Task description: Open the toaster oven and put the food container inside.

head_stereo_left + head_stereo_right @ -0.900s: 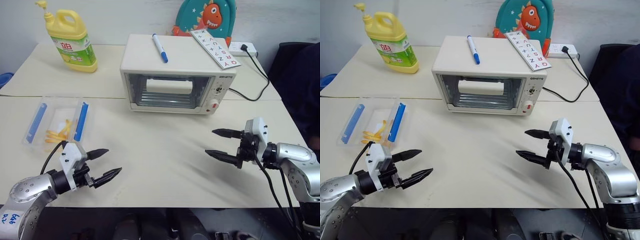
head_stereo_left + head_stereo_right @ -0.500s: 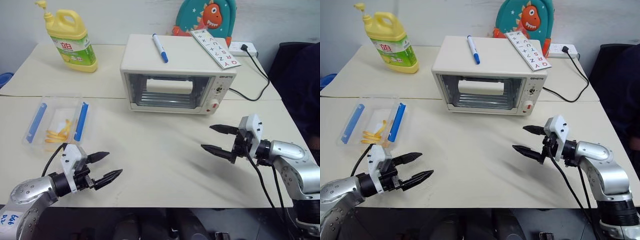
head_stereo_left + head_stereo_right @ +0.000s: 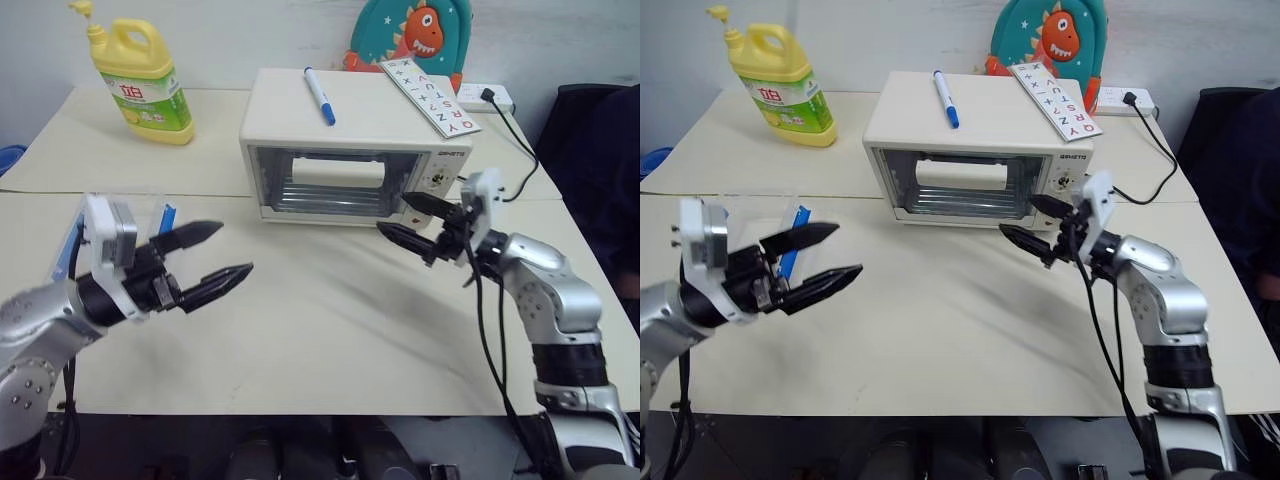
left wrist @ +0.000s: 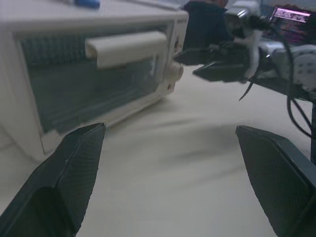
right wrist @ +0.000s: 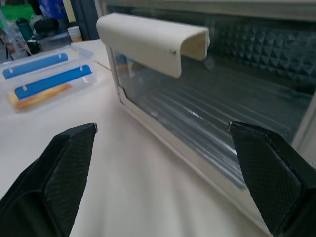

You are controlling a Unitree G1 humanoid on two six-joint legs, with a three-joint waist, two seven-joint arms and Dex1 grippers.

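While the toaster oven (image 3: 355, 150) sits shut on the table (image 3: 330, 330), the right gripper (image 3: 412, 222), fingers spread and empty, should hook the door handle (image 5: 150, 42) squarely; the left gripper (image 3: 208, 262) is also spread and empty, with the food container (image 5: 42, 81) well left.

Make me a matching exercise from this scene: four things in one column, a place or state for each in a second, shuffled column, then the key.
Things
1. blue marker
2. yellow detergent bottle
3. toaster oven
4. food container

Places or states
A. door shut, handle across the top of the glass
B. lying on the oven's roof
C. on the table to the left of the oven, nearer the robot
D. standing at the far left of the table

Pairs: 1-B, 2-D, 3-A, 4-C
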